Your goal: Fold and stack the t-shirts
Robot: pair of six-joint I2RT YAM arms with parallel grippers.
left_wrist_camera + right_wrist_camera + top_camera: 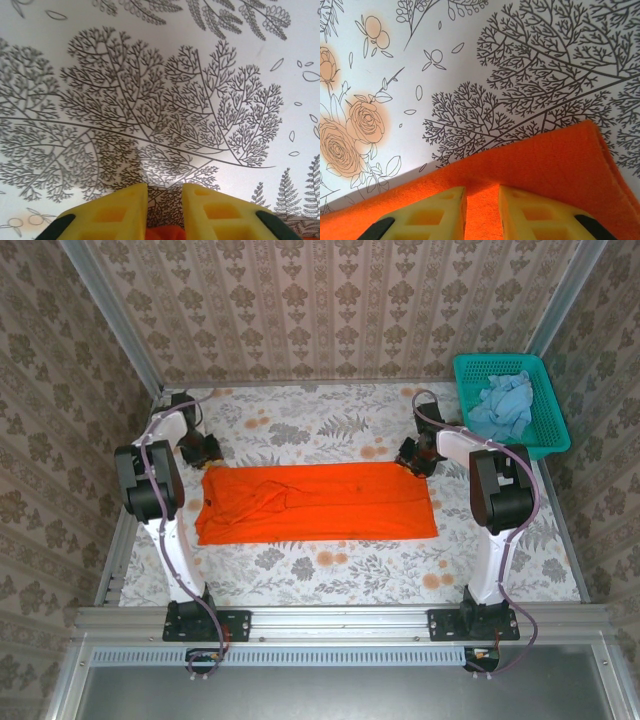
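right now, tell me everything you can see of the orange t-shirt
The orange t-shirt is bright, soft-looking knit cloth. It lies flat on the floral table as a long band, wider at its left end, with a fold line running along its middle. The left gripper and right gripper are each at a far corner, fingers still apart.

The orange shirt (315, 502) lies flat at centre, folded into a long band. The blue shirt (503, 405) sits crumpled at 2 o'clock.
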